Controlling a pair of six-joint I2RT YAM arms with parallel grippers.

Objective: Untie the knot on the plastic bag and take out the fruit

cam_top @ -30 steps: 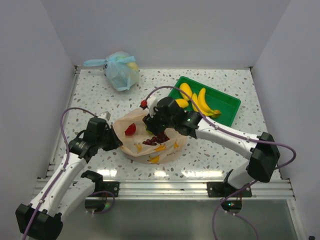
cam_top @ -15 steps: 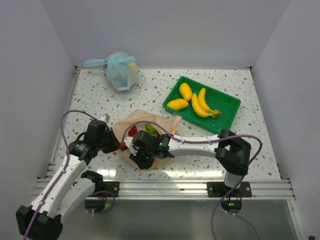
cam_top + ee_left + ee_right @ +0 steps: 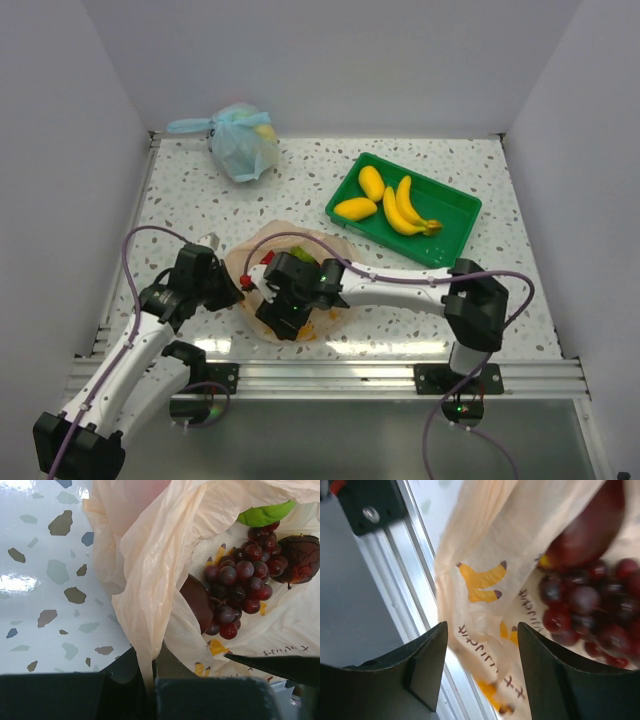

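- Firstly, on your left, the left gripper point(image 3: 150, 682) is clamped tight on a fold of the plastic bag point(image 3: 150, 565) at its rim. Judged purpose: it anchors the bag and keeps the mouth lifted.
- Next, the bag lies on the table point(image 3: 450, 160) between the two arms, close to the front edge, with its mouth open. No knot can be made out, so the untying looks done.
- Inside lies the fruit: grapes point(image 3: 240, 580), a lime point(image 3: 265, 514) and a dark maroon piece point(image 3: 300, 557), bunched on the bag's floor.
- Further right, your right gripper point(image 3: 482, 670) has its jaws apart and holds nothing. It is over the bag's near wall beside the grapes, probably lining up a pick.
- Rightmost, the green tray point(image 3: 450, 215) carries bananas point(image 3: 405, 205) and mangoes point(image 3: 355, 208), so it is evidently the drop-off.
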